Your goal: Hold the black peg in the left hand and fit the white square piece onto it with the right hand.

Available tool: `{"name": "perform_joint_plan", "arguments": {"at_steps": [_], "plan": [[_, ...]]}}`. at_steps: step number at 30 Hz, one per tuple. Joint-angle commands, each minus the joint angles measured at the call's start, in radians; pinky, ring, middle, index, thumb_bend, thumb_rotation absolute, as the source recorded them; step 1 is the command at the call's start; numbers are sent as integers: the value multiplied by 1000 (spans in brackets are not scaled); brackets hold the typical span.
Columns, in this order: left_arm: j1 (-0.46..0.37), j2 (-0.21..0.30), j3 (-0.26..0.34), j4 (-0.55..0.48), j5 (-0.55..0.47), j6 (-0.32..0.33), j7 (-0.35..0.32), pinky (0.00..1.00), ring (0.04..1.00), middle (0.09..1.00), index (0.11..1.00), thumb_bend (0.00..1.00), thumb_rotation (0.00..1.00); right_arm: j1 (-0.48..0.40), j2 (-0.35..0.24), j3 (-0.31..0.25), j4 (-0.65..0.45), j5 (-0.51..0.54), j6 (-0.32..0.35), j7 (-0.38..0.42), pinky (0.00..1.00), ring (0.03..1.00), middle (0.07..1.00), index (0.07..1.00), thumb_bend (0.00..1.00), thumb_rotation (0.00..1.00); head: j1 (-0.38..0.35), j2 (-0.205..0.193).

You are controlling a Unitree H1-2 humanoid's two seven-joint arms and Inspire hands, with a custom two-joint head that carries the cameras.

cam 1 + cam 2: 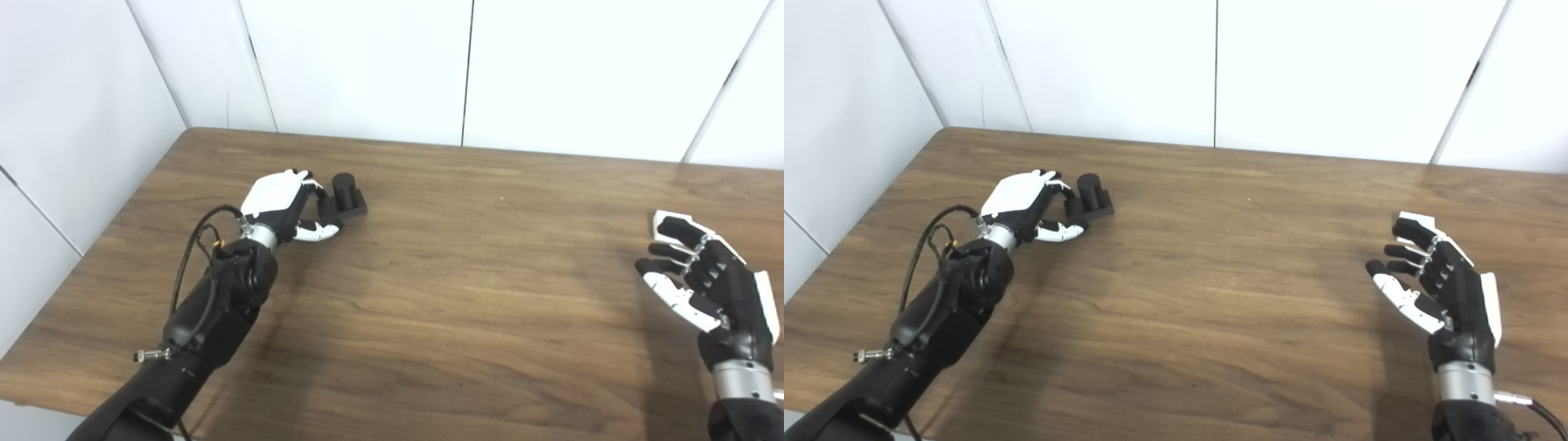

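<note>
The black peg, a short cylinder on a square base, stands on the wooden table at the left back. My left hand lies just left of it, fingers curled toward the base and thumb stretched along its front corner. The hand is still apart around the base, and I cannot tell if it touches. My right hand is open at the right edge, palm facing left. The white square piece lies on the table just behind its fingertips, partly hidden by them.
White wall panels close the table's back and left sides. Cables loop off my left forearm. Bare wood lies between the two hands.
</note>
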Motion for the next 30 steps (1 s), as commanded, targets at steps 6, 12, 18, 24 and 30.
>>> {"name": "perform_joint_plan", "arguments": {"at_steps": [6, 12, 18, 24, 30], "plan": [[-38, 19, -3, 15, 4, -8, 5, 938, 991, 948, 733, 782, 464, -34, -3, -9, -28, 14, -33, 0, 583, 653, 738, 704, 462, 0, 1, 3], [-47, 20, -6, 57, -10, -21, 12, 936, 981, 936, 706, 767, 444, -25, 5, -12, -55, 13, -14, -8, 593, 651, 742, 700, 445, 0, -7, 6], [-55, 16, -5, 80, -15, -30, 17, 930, 982, 934, 700, 760, 449, -21, 2, -15, -70, 4, 13, -9, 581, 643, 741, 698, 433, 0, -3, 7], [-55, 14, -4, 83, -26, -43, 26, 932, 981, 928, 683, 748, 413, -21, 7, -17, -60, 12, 4, -9, 587, 641, 741, 695, 436, 0, -8, 8], [-56, 8, 4, 84, -50, -38, 36, 932, 970, 904, 626, 733, 345, -21, 6, -20, -64, 12, 9, -11, 591, 640, 737, 691, 428, 4, -8, 8]]}}
